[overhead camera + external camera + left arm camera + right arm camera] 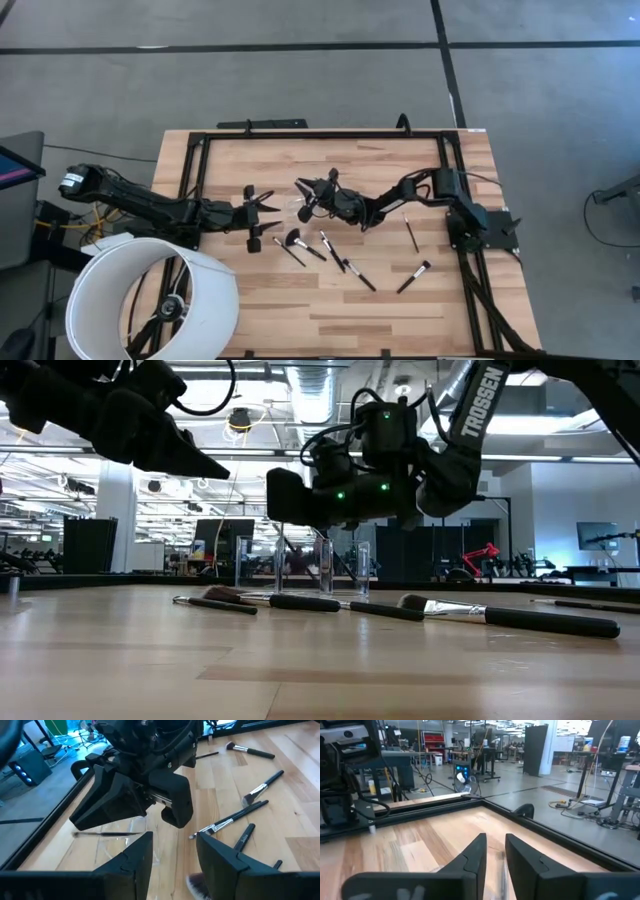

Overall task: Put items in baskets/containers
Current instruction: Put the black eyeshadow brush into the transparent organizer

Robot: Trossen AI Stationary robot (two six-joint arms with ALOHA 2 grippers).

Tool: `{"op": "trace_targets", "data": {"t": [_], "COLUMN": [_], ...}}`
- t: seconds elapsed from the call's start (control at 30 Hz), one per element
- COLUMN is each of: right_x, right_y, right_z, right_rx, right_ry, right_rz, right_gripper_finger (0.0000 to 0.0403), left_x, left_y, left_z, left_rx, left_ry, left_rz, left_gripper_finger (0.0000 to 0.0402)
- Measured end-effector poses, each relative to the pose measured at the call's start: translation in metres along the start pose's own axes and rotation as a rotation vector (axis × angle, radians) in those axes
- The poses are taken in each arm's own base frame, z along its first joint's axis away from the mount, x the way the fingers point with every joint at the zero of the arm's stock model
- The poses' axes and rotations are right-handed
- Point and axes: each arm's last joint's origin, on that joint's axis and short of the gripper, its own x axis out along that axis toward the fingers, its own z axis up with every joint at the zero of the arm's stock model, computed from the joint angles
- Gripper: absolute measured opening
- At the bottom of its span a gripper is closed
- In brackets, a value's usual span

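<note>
Right gripper (305,195): over the middle of the table, above the clear holder (290,206); in its own wrist view the jaws stand a narrow gap apart, with a thin blurred stick between them that looks like a brush. I judge it has just let go of a brush, though the release itself is not plainly shown.
Left gripper (268,208): just beside the holder on the side toward the table's left edge, jaws part open and empty, pointing at the right gripper.
Clear holder: near the table's centre, between the two grippers; upright see-through walls show in the low view (325,565).
Loose brushes: six or so lie flat toward the table's near edge, among them a fluffy-headed brush (304,246), a brush (413,276) toward the right edge, and a thin brush (411,234) near the right arm.
Long axes: most loose brushes lie slanted across the table, not square to any edge; the fluffy one has its head toward the holder. Those in the holder lean at a slant.
Risks: a level brush may bridge the holder's rim and roll off; the light holder may tip or slide if the jaws touch a wall; the two grippers are close and could knock together.
White cylinder (150,290): at the table's near left corner, not in use.
</note>
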Motion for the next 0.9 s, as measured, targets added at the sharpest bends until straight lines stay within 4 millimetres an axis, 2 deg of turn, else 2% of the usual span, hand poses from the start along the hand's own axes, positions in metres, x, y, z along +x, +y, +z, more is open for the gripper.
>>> {"op": "trace_targets", "data": {"t": [0.07, 0.17, 0.33, 0.43, 0.57, 0.73, 0.9], "right_x": [-0.001, -0.003, -0.014, -0.025, -0.044, -0.064, -0.076], "right_y": [0.002, 0.005, 0.01, 0.012, 0.012, 0.017, 0.025], "right_z": [0.002, 0.015, 0.067, 0.097, 0.127, 0.144, 0.152], "right_rx": [0.001, 0.015, 0.05, 0.043, 0.047, 0.014, 0.012], "right_ry": [-0.003, -0.034, -0.129, -0.126, -0.072, 0.005, 0.006], "right_rz": [0.005, 0.051, 0.254, 0.393, 0.433, 0.478, 0.514], "right_gripper_finger": [0.0075, 0.0089, 0.0108, 0.0114, 0.0118, 0.0118, 0.0118], "left_x": [0.0, 0.0, 0.006, 0.013, 0.026, 0.04, 0.051], "left_y": [-0.001, -0.005, -0.017, -0.022, -0.02, -0.016, -0.015], "left_z": [0.0, -0.002, -0.022, -0.039, -0.056, -0.071, -0.085], "left_rx": [-0.006, -0.011, 0.036, 0.104, 0.12, 0.068, 0.062], "left_ry": [-0.001, 0.002, 0.07, 0.148, 0.196, 0.226, 0.238], "left_rz": [-0.034, -0.169, -0.407, -0.418, -0.39, -0.485, -0.525], "left_gripper_finger": [0.0149, 0.0149, 0.0149, 0.0149, 0.0149, 0.0149, 0.0149]}}
